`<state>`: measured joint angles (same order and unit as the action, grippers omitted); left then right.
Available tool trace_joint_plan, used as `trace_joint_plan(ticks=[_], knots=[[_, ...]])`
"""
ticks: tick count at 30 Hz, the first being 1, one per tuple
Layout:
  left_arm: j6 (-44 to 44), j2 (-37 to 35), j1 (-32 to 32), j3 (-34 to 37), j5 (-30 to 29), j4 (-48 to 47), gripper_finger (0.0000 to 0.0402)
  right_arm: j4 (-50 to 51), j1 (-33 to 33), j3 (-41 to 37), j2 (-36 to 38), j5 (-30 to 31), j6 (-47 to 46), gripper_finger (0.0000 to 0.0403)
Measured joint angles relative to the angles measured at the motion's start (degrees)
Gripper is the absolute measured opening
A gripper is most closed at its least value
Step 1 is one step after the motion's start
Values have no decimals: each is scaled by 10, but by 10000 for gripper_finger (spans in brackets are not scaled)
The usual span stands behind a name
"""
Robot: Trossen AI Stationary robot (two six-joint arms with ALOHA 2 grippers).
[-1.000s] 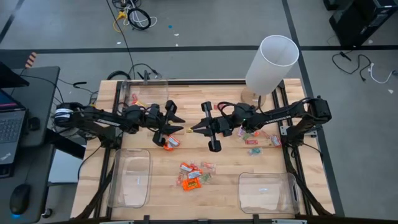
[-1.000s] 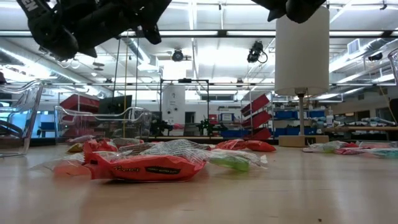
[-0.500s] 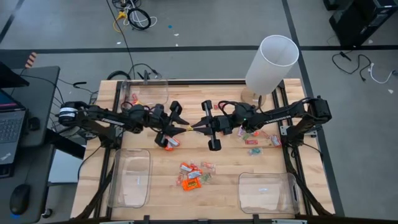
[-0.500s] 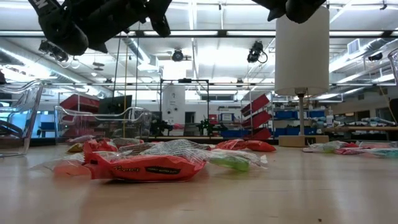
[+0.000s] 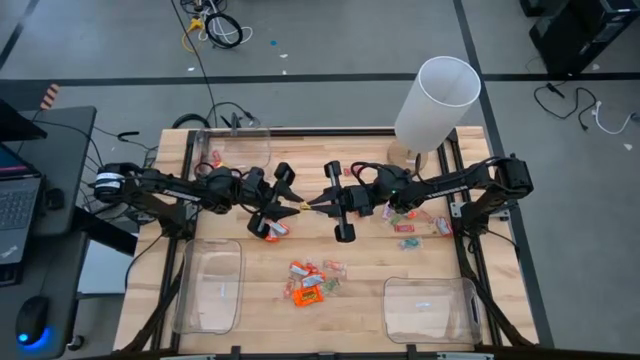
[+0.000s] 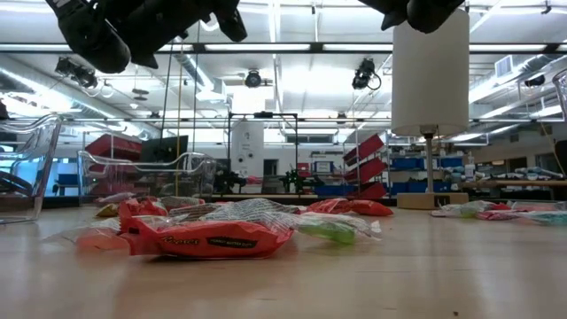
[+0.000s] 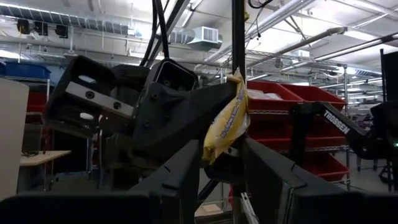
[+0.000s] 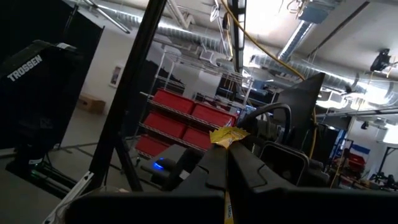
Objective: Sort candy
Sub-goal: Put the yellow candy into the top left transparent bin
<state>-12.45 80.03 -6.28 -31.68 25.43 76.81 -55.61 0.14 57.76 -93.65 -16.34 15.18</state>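
Yellow candy (image 7: 225, 121), a crinkled wrapped sweet with dark print, hangs with its long axis near upright, slightly tilted, above the table's middle (image 5: 297, 209). The right gripper (image 5: 312, 206) is clenched on its upper end, the arm stretched level toward the table's centre. The left gripper (image 5: 283, 205) faces it tip to tip, its fingers (image 7: 180, 171) parted either side of the sweet's lower end. More candy (image 5: 310, 283) lies on the table (image 5: 360, 262).

Yellow candy (image 7: 227, 121); orange candies (image 5: 306, 292) on pale wooden table (image 5: 360, 260).
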Motion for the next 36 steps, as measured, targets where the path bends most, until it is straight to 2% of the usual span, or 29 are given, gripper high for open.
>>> trace_joint_plan(ticks=[36], knots=[[6,0,0,0,0,1,127,1,0,0,0,19,20,0]])
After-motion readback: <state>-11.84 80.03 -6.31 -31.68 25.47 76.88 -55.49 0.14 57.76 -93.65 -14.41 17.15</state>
